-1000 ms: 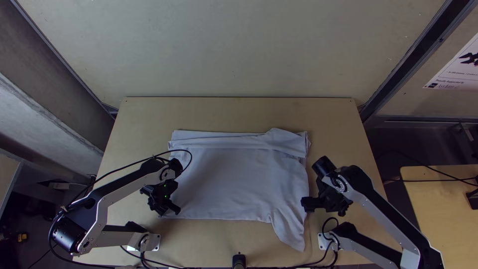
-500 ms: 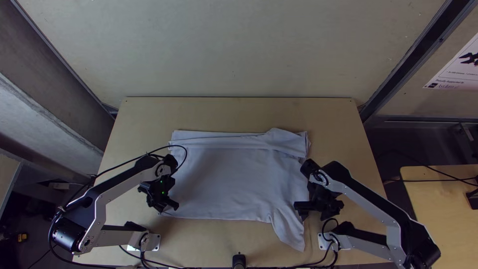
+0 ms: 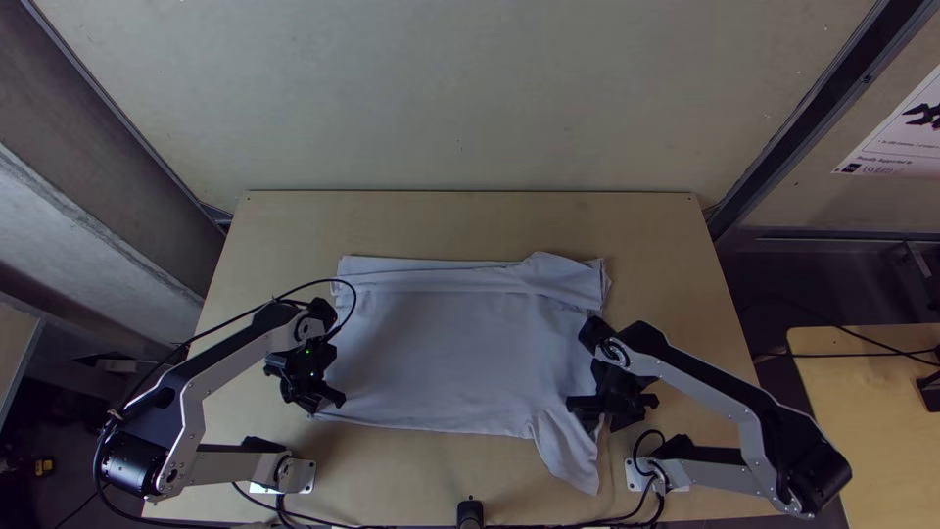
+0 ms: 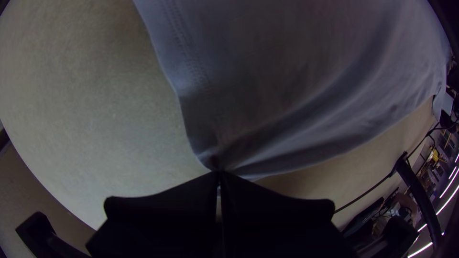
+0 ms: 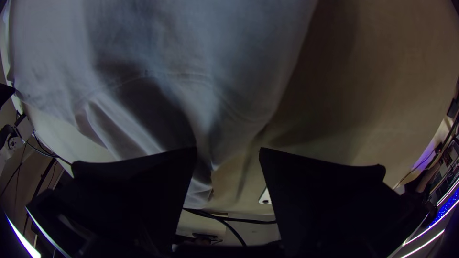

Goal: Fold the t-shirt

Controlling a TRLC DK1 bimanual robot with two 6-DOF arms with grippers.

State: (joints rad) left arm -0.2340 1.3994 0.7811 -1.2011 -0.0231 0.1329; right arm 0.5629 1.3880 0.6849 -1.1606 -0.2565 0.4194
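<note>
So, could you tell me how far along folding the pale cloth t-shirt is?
The pale cloth t-shirt seems folded once, judging by the layered strip along its far side. The black left hand is shut on its near left corner; the black right hand is open by the near sleeve. Probably left: tucking in that sleeve, which sticks out, and further folds.

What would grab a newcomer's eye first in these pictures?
The pale shirt, lying across the middle of the wooden table, stands out first. Then come two black hands: the left hand pinches the shirt's near left corner, and the right hand is open by the flap at its near right.
</note>
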